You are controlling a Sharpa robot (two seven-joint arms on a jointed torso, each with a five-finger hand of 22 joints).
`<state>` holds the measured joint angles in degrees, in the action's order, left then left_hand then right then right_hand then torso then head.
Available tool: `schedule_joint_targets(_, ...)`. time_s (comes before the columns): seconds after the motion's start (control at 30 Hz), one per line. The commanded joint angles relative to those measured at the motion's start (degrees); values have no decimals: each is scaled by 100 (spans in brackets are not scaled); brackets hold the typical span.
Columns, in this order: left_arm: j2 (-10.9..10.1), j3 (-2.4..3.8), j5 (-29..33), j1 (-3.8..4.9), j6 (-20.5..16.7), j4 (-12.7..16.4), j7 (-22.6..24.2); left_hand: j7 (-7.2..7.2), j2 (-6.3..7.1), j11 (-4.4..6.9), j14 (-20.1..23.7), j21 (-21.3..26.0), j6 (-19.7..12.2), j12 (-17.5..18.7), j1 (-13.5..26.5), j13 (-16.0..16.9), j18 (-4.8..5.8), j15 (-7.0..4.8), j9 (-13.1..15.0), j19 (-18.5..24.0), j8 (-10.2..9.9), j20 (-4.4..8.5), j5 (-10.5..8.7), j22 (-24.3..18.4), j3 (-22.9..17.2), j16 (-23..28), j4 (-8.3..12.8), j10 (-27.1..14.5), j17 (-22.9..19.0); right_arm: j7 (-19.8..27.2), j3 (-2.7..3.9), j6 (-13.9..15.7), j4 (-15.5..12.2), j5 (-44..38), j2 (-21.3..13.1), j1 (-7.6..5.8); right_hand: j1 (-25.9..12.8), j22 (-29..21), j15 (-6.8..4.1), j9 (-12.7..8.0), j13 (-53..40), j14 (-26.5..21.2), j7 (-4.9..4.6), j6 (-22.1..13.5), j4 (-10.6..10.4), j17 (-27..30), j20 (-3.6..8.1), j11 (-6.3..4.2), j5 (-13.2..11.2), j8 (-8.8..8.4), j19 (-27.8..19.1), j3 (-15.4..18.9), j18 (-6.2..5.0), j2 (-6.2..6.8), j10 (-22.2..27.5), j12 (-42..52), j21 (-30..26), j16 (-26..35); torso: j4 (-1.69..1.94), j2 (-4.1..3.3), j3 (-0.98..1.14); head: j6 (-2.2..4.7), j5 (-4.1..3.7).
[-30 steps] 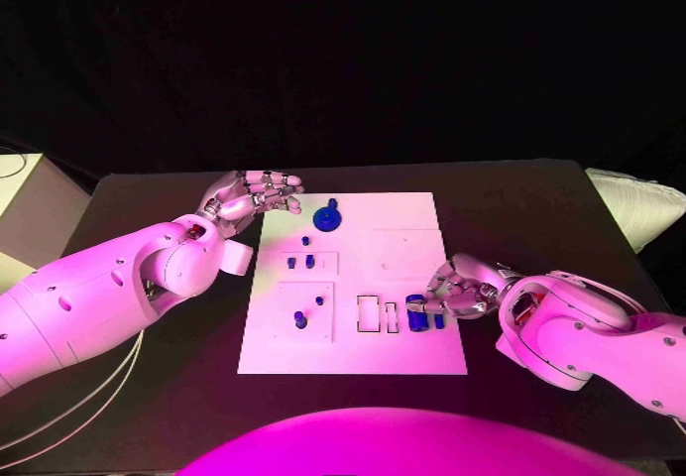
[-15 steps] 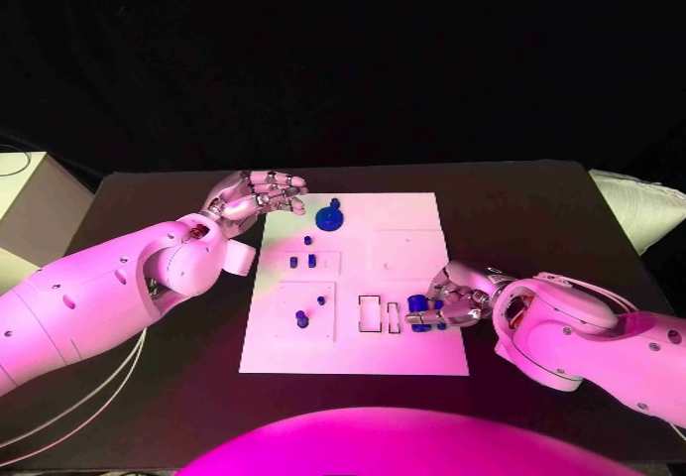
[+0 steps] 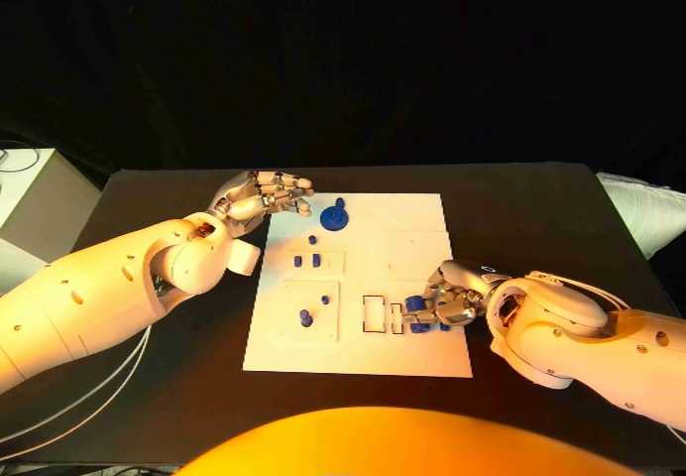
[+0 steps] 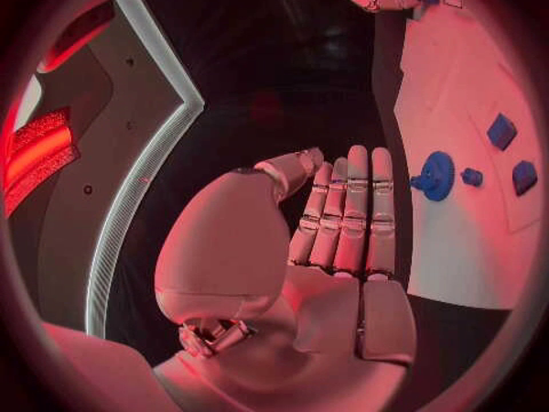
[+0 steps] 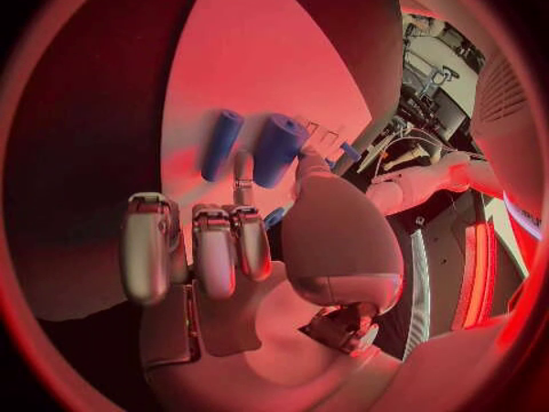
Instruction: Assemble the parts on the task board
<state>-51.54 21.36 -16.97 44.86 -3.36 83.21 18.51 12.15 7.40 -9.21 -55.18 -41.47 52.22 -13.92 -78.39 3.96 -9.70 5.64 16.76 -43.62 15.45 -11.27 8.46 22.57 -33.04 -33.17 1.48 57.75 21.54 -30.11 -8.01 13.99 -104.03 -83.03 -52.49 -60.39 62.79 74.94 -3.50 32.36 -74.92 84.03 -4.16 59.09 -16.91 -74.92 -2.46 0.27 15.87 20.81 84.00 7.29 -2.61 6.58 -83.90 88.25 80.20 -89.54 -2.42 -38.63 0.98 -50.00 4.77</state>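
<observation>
Two blue cylinders (image 5: pixel 252 146) beside the right robot hand (image 3: pixel 446 296); task board (image 3: pixel 414 357) beneath.

Warm orange light falls from above onto the white task board (image 3: pixel 358 283), the brightest area, while the dark surface (image 3: pixel 543 208) and the background beyond stay nearly black. Both wrist views glow deep red (their fisheye circles bend straight edges), and the rims fade into dim blur.
</observation>
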Motion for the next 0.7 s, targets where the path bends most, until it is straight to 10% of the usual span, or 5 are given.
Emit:
schedule_joint_targets(0.03,7,3,-30,-2,163,6,-6,0,11,24,34,37,26,-20,47,6,-71,-1,6,-35,20,-7,-6,-5,4,-35,-14,-21,7,-88,-35,-140,48,-141,19,46,223,1253,-45,-4,-1306,594,10,-44,15,-1493,55,-44,451,3,459,-94,96,-113,-456,-10,35,-40,-5,5,0,0,7)
schedule_joint_targets(0.17,2,3,-33,-2,169,8,-7,1,13,23,38,42,21,-20,47,6,-71,-1,7,-36,21,-8,-6,-8,5,-34,-15,-26,7,-96,-35,-14,29,-32,24,48,572,1261,-54,-38,-1314,592,14,-84,29,-1485,64,-53,1738,-46,456,-289,95,-176,-458,-16,25,-36,5,9,4,0,-10)
schedule_joint_targets(0.7,-6,3,-95,-3,144,-14,-62,4,10,22,47,54,3,-20,29,3,-73,-3,7,-42,22,-5,0,-17,-4,-32,-5,-40,6,-72,-27,809,-254,2090,-125,-75,689,1283,-64,-184,-1327,595,21,9,31,-1497,76,-66,2482,-161,461,-1550,98,172,-461,-28,37,-41,-1,13,-4,0,-14)
